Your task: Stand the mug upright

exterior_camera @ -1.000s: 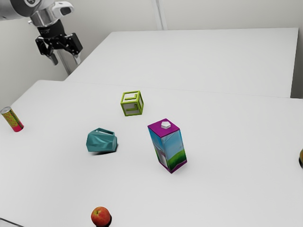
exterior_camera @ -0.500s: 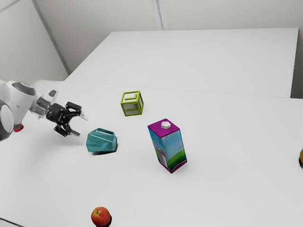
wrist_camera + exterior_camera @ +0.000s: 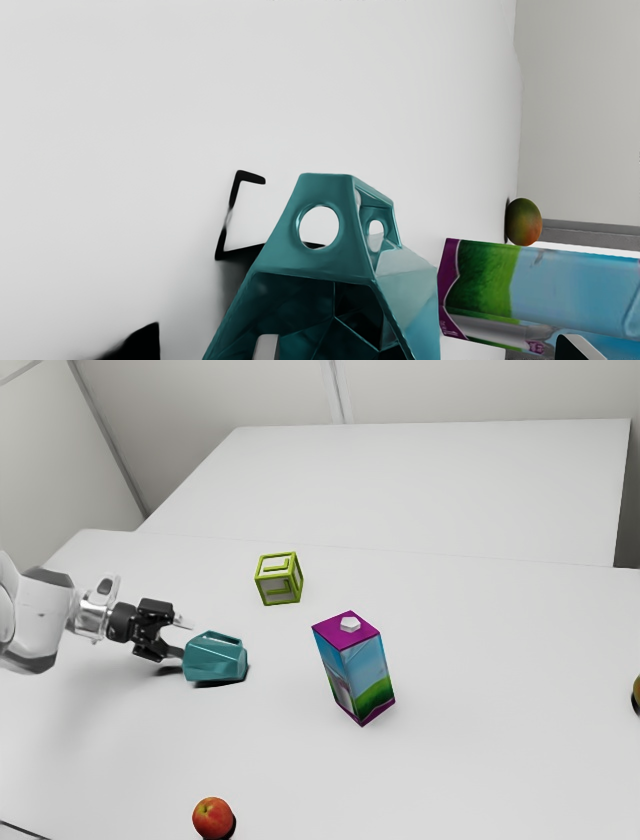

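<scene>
Two fingers (image 3: 175, 652) stand spread at the mouth of one teal mug (image 3: 214, 660), which lies on its side on the white tabletop (image 3: 480, 660). Beyond the mug are one green-framed block (image 3: 280, 580) and one standing carton (image 3: 360, 670). One red apple (image 3: 213, 817) sits well apart from them. Farthest out is one green-orange fruit (image 3: 637, 693), cut by the exterior view's edge. The wrist view shows that fruit whole, plus the mug's hollow and two round holes.
</scene>
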Robot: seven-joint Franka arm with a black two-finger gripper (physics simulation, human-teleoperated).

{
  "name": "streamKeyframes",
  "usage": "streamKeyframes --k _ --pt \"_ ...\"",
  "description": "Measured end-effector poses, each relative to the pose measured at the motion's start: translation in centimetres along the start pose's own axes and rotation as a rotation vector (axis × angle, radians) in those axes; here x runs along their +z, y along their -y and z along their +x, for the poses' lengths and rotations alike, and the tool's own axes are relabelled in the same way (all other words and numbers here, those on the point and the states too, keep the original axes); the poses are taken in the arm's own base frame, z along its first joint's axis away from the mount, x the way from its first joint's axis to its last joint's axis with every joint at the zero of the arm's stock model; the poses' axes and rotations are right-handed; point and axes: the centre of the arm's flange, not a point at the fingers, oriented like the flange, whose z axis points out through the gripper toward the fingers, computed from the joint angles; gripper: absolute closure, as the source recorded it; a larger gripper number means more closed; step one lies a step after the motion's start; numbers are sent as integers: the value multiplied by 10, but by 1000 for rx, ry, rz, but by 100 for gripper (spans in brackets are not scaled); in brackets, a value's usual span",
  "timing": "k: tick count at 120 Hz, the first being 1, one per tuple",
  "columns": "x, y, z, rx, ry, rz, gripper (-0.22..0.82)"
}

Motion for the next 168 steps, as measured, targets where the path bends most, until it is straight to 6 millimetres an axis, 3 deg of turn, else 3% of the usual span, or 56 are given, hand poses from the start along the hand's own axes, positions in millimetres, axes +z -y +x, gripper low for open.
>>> streamKeyframes --k 35,63,72,92,100,108,126,132,148,168 --pt "28 -1 -1 96 -26 -56 1" --pt "31 2 -3 128 -61 -63 53" --pt "31 2 -3 138 -68 -63 63" --pt "30 -3 -1 162 -76 -61 72" --pt "24 -15 2 188 -86 -65 74" --pt "11 -39 12 243 -103 -61 74" --pt "-19 -113 57 435 -51 32 77" --pt "-16 -133 67 493 19 104 77" --pt "18 -174 82 644 263 392 78" --pt "31 -179 90 693 373 695 79"
